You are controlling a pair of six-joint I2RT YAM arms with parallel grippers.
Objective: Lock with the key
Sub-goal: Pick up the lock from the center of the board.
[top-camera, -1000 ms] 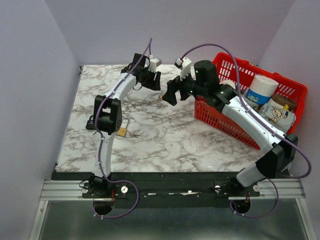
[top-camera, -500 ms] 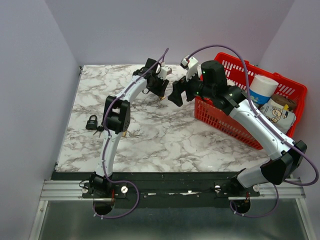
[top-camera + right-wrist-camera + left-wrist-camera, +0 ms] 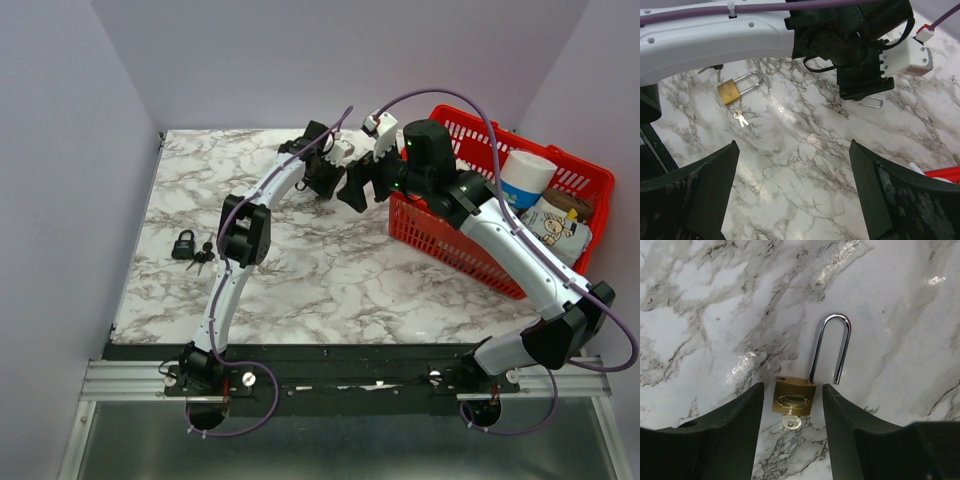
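A brass padlock (image 3: pixel 795 399) lies flat on the marble table (image 3: pixel 715 315), its steel shackle (image 3: pixel 832 347) sprung open and a small key (image 3: pixel 791 422) in its keyhole. My left gripper (image 3: pixel 792 390) is open just above it, one finger on each side of the body, touching nothing. In the top view the left gripper (image 3: pixel 325 175) hides this lock. My right gripper (image 3: pixel 360 185) hovers high above the table, open and empty (image 3: pixel 794 150). The right wrist view shows the left gripper (image 3: pixel 860 75) and the shackle tip (image 3: pixel 871 102) under it.
A second brass padlock (image 3: pixel 730 91) with a closed shackle and loose keys (image 3: pixel 741 118) lies nearer the front. A black padlock (image 3: pixel 183 243) with keys (image 3: pixel 200 255) sits at the left. A red basket (image 3: pixel 480 130) with a white tub (image 3: pixel 525 180) stands at the right.
My left arm has swung right and lowered its open gripper over the brass padlock. The right gripper has drawn back slightly toward the basket. The black padlock's keys have come into view.
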